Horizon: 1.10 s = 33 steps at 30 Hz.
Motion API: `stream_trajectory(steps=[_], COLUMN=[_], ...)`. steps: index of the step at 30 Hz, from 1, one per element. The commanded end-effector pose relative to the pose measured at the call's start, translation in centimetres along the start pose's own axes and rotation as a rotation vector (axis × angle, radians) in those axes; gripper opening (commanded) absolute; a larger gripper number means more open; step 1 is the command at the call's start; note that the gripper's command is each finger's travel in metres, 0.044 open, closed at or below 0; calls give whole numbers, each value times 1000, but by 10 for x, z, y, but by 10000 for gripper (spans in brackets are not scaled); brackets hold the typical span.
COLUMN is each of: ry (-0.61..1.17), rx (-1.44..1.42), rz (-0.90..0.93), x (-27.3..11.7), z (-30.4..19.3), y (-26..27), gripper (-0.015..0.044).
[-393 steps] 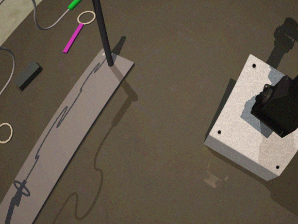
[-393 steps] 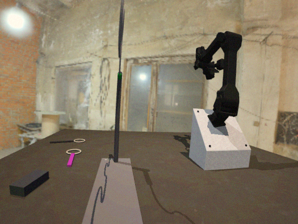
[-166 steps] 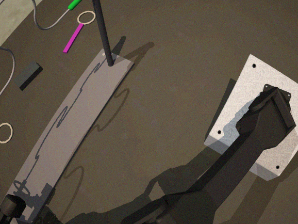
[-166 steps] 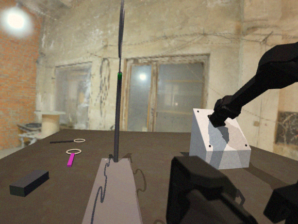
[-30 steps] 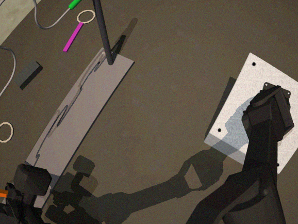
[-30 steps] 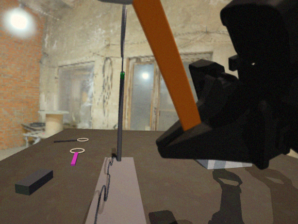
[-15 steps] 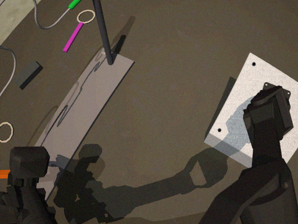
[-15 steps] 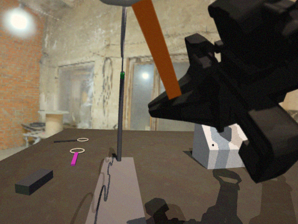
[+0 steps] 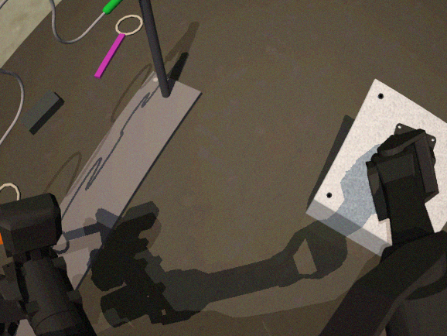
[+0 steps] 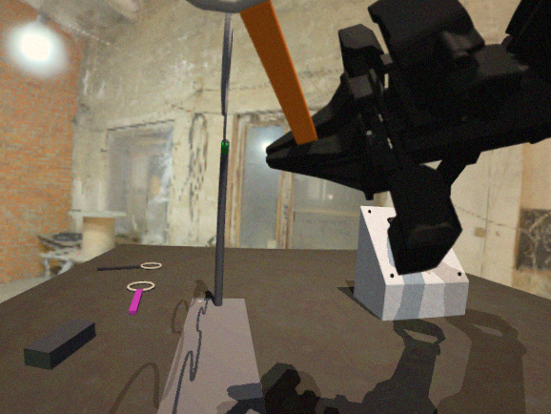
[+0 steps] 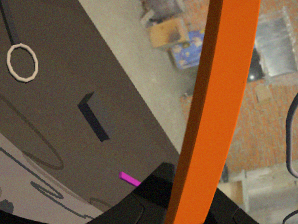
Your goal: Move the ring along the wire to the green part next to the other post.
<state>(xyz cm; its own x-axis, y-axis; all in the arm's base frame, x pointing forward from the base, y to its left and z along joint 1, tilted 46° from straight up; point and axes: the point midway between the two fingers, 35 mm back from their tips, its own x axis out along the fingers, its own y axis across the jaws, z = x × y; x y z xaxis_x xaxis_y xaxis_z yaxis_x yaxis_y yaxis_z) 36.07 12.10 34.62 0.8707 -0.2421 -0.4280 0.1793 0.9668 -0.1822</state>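
Note:
The orange handle (image 10: 278, 72) (image 11: 215, 110) slants up from my gripper (image 10: 270, 156), which is shut on its lower end. A sliver of the handle shows at the left edge of the top view. Only the grey lower edge of its ring (image 10: 224, 5) shows, at the top of the exterior view; whether the wire runs through it cannot be told. The thin grey wire (image 9: 73, 42) (image 10: 225, 126) leads to a green part (image 9: 112, 5) (image 10: 224, 147) at the top of the dark post (image 9: 155, 50) (image 10: 220, 224). The other post and its green part are not clearly visible.
The posts' pale base board (image 9: 155, 128) (image 10: 229, 343) lies on the table. A magenta-handled ring (image 9: 110, 56) (image 10: 135, 301), a dark block (image 9: 42, 110) (image 10: 59, 343) and a black-handled ring (image 10: 119, 267) lie beyond it. The arm's white mount (image 9: 356, 135) (image 10: 367, 267) stands at the right.

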Motion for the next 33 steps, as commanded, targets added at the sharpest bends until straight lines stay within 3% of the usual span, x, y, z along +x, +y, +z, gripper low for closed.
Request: stream_trajectory(steps=[1,33], ry=[-4,-14], rx=[-76,-542], rz=[-51,-309], x=[-1,-14], z=[1,25], y=[-17,-92], gripper=[-150,-150])
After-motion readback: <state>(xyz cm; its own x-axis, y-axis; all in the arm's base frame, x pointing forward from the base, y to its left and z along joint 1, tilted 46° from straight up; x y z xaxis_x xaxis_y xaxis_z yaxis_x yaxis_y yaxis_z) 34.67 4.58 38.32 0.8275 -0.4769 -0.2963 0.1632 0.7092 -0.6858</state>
